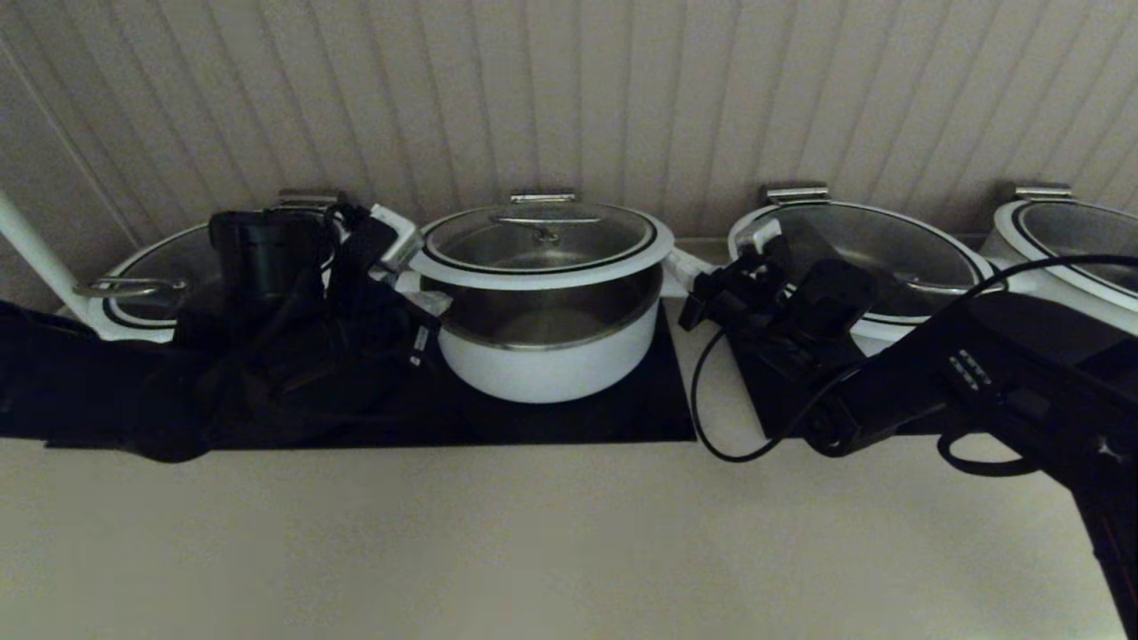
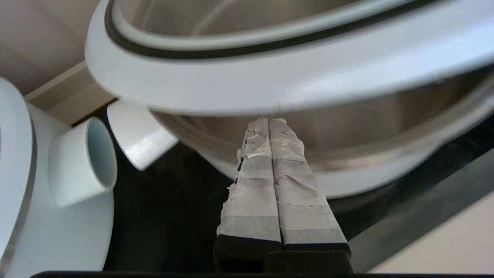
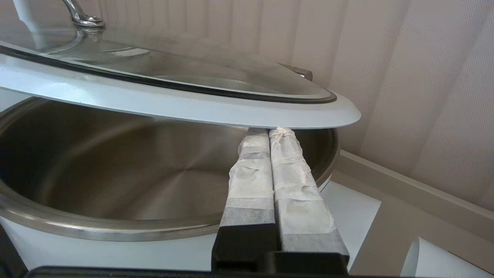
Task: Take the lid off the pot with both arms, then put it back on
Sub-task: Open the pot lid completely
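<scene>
The lid (image 1: 540, 240), glass with a white rim and a centred steel bar handle, hangs level a little above the pot (image 1: 551, 356), with a gap showing the steel inside. My left gripper (image 1: 425, 293) is shut, its taped fingertips under the lid's left rim. My right gripper (image 1: 680, 265) is shut, its tips under the right rim. In the left wrist view the gripper (image 2: 269, 120) touches the underside of the lid (image 2: 270, 81) above the pot (image 2: 366, 170). In the right wrist view the gripper (image 3: 269, 131) props the lid (image 3: 173, 102) over the pot (image 3: 115, 173).
Wider white pots with glass lids stand at the left (image 1: 151, 284), right (image 1: 880, 249) and far right (image 1: 1067, 240). The pot sits on a black mat (image 1: 578, 418). A ribbed wall rises close behind. Bare counter (image 1: 533, 533) lies in front.
</scene>
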Robot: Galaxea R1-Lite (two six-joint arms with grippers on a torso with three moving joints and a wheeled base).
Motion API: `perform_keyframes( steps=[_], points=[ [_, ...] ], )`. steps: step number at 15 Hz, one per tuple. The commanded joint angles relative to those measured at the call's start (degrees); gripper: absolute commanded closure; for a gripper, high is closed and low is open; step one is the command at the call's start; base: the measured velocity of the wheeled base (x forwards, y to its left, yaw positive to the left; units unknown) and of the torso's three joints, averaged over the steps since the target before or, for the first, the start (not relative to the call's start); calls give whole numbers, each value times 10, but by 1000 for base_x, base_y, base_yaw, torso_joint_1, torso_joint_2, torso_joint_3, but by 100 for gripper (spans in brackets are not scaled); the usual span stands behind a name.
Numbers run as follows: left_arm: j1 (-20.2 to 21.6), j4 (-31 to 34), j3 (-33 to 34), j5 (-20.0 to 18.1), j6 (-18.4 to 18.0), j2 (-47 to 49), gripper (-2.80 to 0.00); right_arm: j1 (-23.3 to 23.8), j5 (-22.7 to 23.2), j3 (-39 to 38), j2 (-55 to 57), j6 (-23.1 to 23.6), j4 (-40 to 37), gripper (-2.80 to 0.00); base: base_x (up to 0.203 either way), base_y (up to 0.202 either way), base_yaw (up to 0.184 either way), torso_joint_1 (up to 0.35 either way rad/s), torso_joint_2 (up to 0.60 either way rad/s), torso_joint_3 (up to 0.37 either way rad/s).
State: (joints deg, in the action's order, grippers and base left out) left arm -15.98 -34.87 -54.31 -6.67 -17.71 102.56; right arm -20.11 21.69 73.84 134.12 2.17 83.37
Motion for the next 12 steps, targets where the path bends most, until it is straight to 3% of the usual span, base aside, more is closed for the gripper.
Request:
perform_keyframes(
  steps=[1,5,12],
  points=[
    [0,-2,-29,0,2,28,0,0,2,0,-1,0,5,0,0,0,0,0,0,0],
    [-7,-2,-92,19,6,56,0,0,2,0,3,0,6,0,0,0,0,0,0,0],
    [-11,0,-145,24,10,79,0,1,1,-2,2,0,10,0,0,0,0,0,0,0]
  ],
)
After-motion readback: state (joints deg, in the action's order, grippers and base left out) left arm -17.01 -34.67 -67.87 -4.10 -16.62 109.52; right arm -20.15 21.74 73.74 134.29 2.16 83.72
